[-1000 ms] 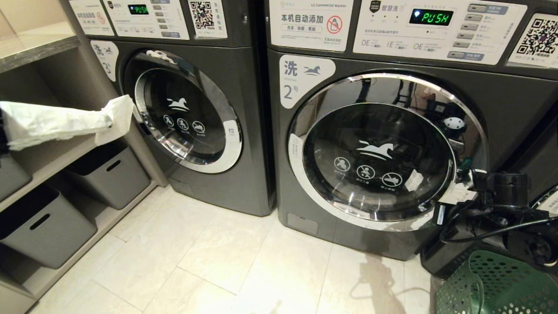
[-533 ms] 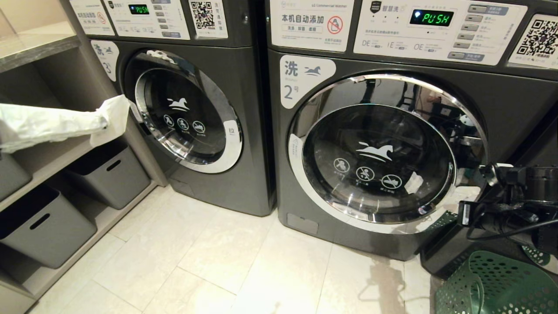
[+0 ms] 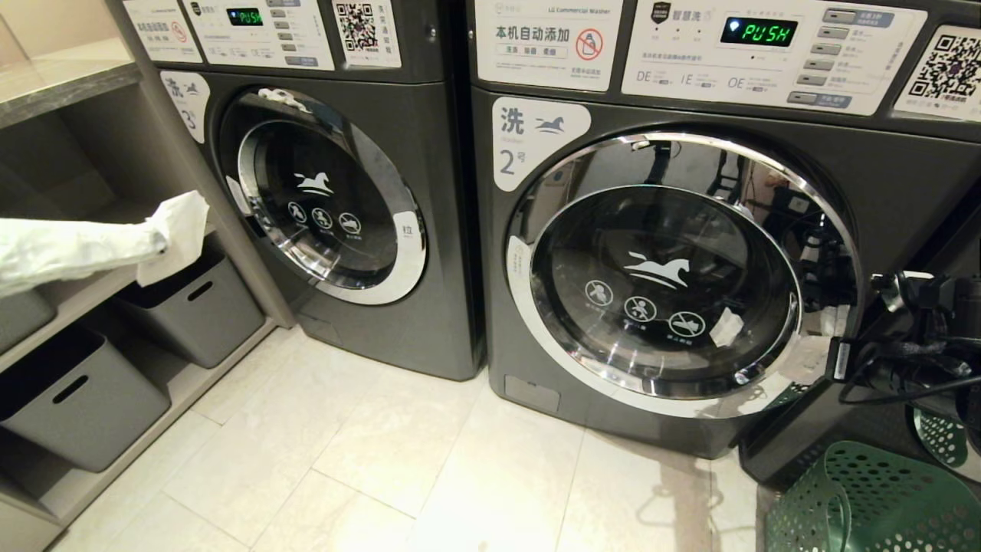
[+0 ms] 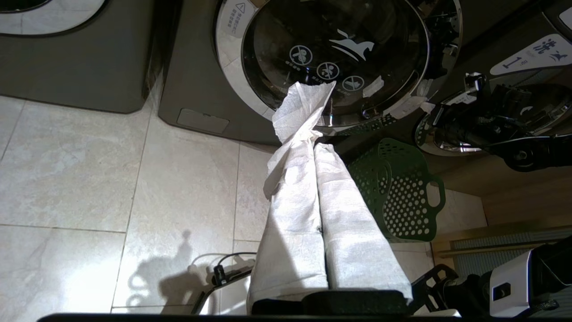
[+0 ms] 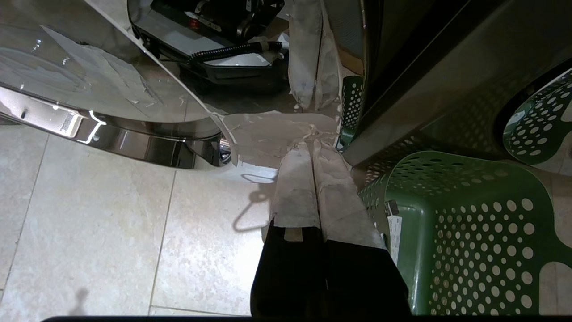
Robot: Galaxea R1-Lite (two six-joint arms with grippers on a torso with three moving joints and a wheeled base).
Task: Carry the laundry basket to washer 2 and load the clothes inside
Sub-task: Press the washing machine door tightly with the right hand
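left gripper (image 4: pixel 315 143) fingers wrapped in white cloth; right arm (image 3: pixel 912 360) black with looping black cables.

Three grey front-load washers (image 3: pixel 345 192) (image 3: pixel 690 253), one green laundry basket (image 3: pixel 866 498), three grey storage bins (image 3: pixel 191 307) (image 3: pixel 77 399)

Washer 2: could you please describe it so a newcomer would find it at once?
Along the row of dark grey front-loaders, washer 2 is the one just left of the one nearest the green laundry basket on the floor. Its white door-side label reads 2, whereas its left-hand neighbour reads 3.
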